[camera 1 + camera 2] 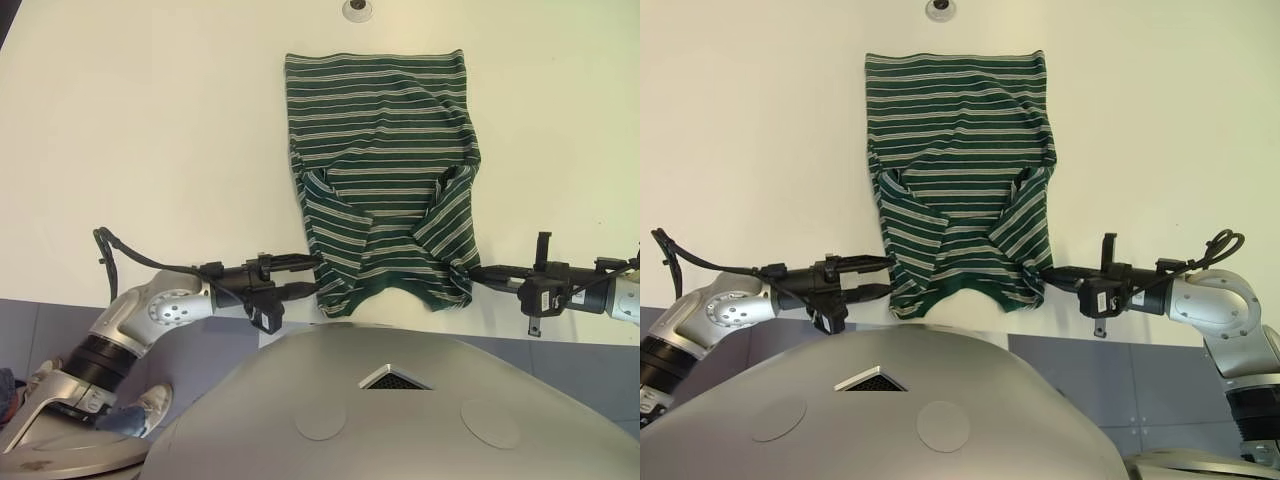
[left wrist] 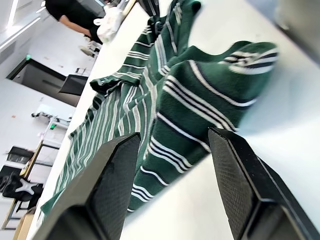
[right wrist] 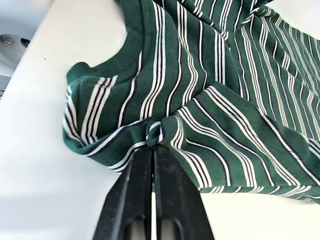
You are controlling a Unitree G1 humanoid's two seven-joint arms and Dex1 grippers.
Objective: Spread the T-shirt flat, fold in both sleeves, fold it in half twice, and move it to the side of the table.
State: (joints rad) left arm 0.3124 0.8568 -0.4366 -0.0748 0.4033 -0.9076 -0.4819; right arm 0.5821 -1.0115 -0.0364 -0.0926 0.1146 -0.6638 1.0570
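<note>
A green T-shirt [image 1: 385, 170] with white stripes lies lengthwise on the white table [image 1: 150, 150], both sleeves folded in over its body. Its collar end is at the near edge. My left gripper [image 1: 315, 277] is open at the near left shoulder corner, its fingers [image 2: 115, 185] straddling the cloth's edge [image 2: 200, 110]. At the near right shoulder corner my right gripper [image 1: 472, 272] is shut on a pinch of the shirt fabric [image 3: 154, 131]. The far hem [image 1: 955, 57] lies flat.
A round metal fitting [image 1: 357, 9] is set in the table beyond the shirt's far hem. Bare tabletop lies to the left and right of the shirt. The table's near edge [image 1: 560, 340] runs just under both grippers.
</note>
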